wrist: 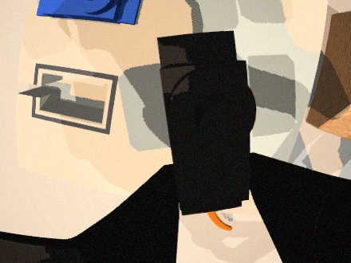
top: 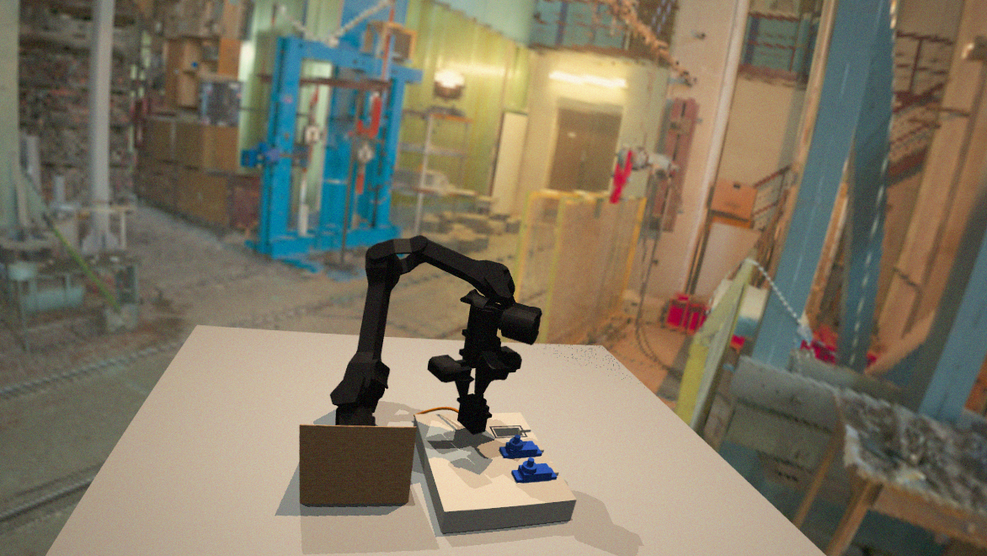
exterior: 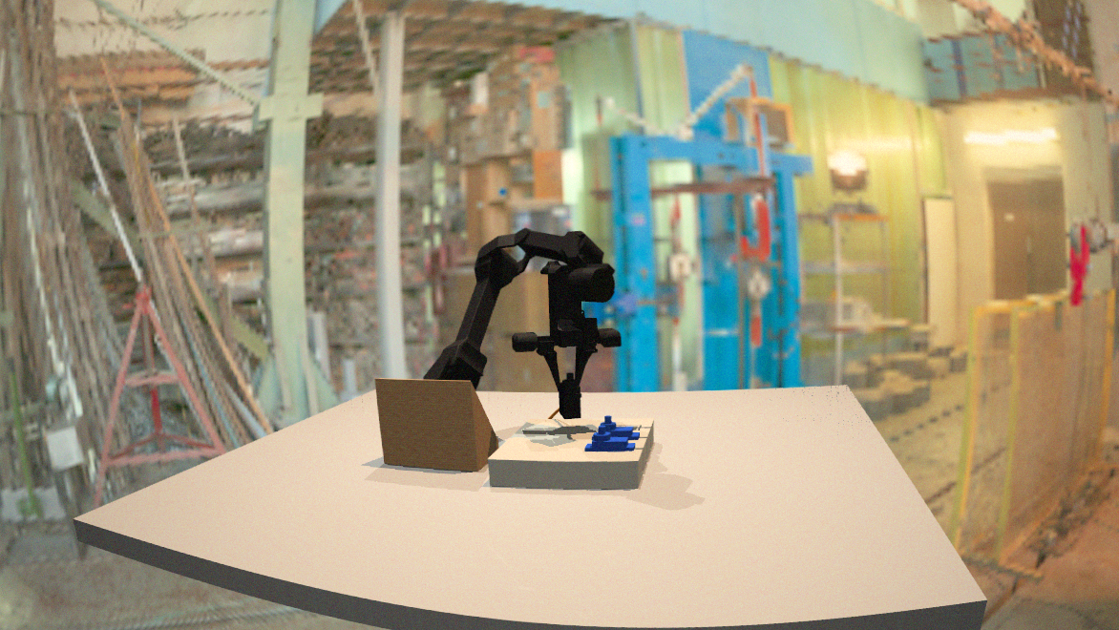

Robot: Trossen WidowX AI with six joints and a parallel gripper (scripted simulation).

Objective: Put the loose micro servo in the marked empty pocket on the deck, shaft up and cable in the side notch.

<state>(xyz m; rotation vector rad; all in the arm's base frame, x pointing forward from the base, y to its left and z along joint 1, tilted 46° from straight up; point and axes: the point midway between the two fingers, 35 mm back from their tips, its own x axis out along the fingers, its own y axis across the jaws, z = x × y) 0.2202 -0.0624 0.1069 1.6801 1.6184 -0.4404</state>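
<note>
1. Top view: the black arm (top: pixel 378 324) was seen reaching over the deck (top: pixel 497 494), w/ the gripper (top: pixel 473 418) pointed down and clamped on the black micro servo (top: pixel 475 414). The servo was held above the deck's far end, just left of the marked pocket (top: pixel 504 431), not in it. Its orange cable (top: pixel 436 410) was trailed off to the left. Two blue servos (top: pixel 519 446) (top: pixel 533 471) were seated nearer the cam. A brown box (top: pixel 356 463) was stood beside the deck's left edge, on the table (top: pixel 207 428).

2. Exterior view: the gripper (exterior: pixel 570 400) was seen vertical over the deck (exterior: pixel 567 471), w/ the servo (exterior: pixel 570 405) hung just clear of the surface. Servo's long axis could not be judged here; too small.

3. Wrist view: the servo (wrist: pixel 204 121) was seen as a black rectangle, long axis approx. up-down in frame, slightly tilted. The round shaft boss (wrist: pixel 242 107) was seen on its right side. The cable (wrist: pixel 219 220) was seen exiting at its lower end. The pocket (wrist: pixel 75 98), outlined in grey, lay well to the left w/ its long axis across the frame and its notch pointing left. One blue servo (wrist: pixel 91 0) was seen above the pocket.
</note>
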